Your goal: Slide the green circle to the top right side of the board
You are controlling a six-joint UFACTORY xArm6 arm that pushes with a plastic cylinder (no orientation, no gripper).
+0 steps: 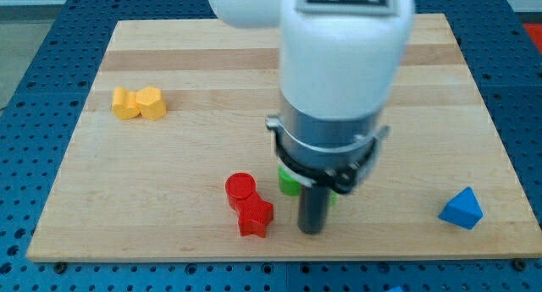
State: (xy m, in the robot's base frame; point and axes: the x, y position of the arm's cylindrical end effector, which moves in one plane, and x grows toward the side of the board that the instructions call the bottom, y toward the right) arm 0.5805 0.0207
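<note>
My arm (334,80) hangs over the middle of the wooden board (212,80), its white and grey body filling much of the view, and my tip (311,231) rests low near the view's bottom edge. I have no fingers to spread or press, only this straight dark rod, and it pinches nothing. The green circle (290,182) sits just up and to the view's left of my tip, mostly hidden under my arm, so I cannot tell whether the rod touches it. A sliver of green also shows on the rod's right side. To the view's left of my tip lie the red circle (240,189) and the red star (255,217), touching each other. Two yellow blocks (140,103), one a hexagon, sit touching far off toward the view's upper left. The blue triangle (461,209) sits alone near the view's lower right.
</note>
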